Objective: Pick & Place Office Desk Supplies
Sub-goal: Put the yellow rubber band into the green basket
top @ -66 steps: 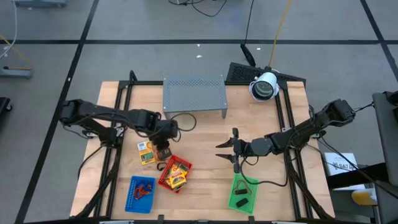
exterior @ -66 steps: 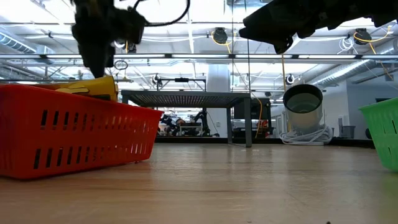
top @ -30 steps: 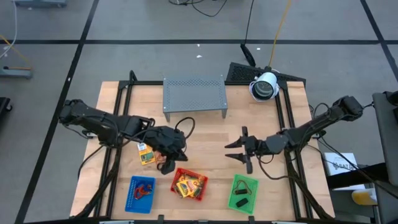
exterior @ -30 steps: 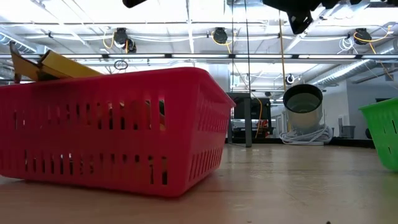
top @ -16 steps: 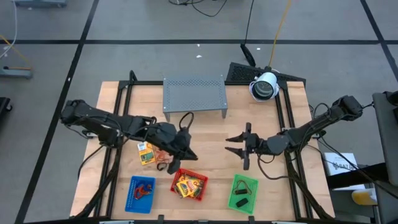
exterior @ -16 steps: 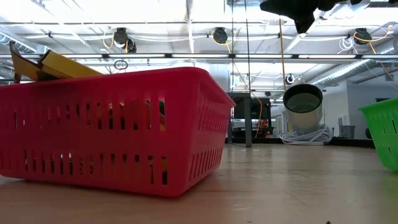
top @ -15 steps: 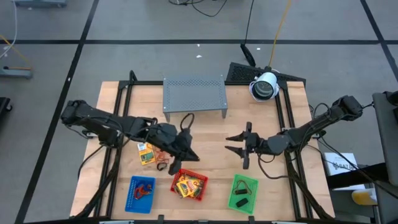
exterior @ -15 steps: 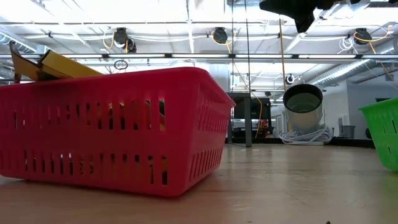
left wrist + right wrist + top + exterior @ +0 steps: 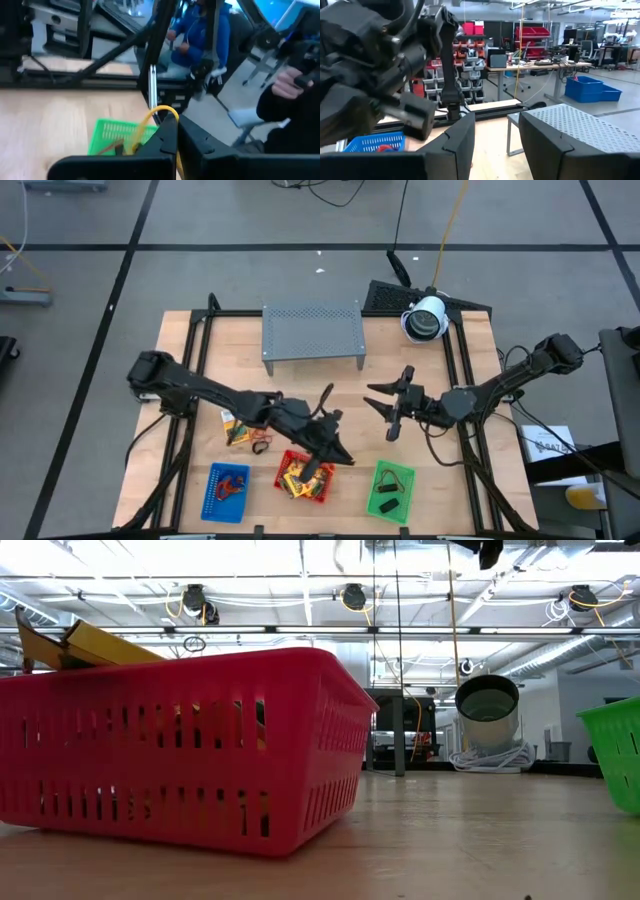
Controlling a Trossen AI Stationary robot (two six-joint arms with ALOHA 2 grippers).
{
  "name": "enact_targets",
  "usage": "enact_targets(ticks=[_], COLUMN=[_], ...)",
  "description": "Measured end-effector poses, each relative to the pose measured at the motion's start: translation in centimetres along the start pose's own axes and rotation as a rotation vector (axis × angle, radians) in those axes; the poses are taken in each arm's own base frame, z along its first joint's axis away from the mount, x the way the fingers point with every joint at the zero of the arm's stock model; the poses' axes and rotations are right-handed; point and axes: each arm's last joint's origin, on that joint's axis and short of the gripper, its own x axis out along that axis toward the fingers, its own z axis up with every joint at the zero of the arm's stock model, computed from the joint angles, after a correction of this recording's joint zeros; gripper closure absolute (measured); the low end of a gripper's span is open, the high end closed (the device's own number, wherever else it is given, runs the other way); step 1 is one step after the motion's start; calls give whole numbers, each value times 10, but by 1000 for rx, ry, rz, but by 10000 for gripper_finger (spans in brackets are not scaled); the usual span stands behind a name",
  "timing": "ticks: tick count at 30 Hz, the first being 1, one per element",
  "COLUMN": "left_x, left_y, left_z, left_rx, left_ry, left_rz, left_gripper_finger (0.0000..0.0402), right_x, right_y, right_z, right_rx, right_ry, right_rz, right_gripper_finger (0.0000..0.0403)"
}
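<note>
Left pincer point(image 9: 343, 457) reached past red tray point(image 9: 325, 479) rim, carrying rubber band point(image 9: 161, 112).

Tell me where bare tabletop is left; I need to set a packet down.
Bare wood lies between the grey rack and the right gripper, and left of the rack. Crowded: the front edge, with blue tray, red tray, green tray and left gripper.

Red tray point(image 9: 322, 480) (yellow packets point(image 9: 296, 477)), blue tray point(image 9: 212, 490), green tray point(image 9: 378, 480).

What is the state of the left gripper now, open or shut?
Shut, holding a yellow rubber band. The left wrist view shows the left gripper with its fingers pressed together and the yellow rubber band looping out between them.
</note>
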Motion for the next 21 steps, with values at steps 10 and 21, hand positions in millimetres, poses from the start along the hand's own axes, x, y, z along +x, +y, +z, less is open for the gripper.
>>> enact_targets(ticks=[10,21], left_x=[26,86], left_y=[6,11], left_z=[-13,-20], left_rx=[31,124], left_ry=[-122,-37], left_rz=[-65,-58], left_gripper_finger=[398,399], right_x=[0,1], right_y=[0,-2], right_z=[1,7], right_rx=[5,-7], right_ry=[-7,-58], right_rz=[-2,-11], right_gripper_finger=[261,261])
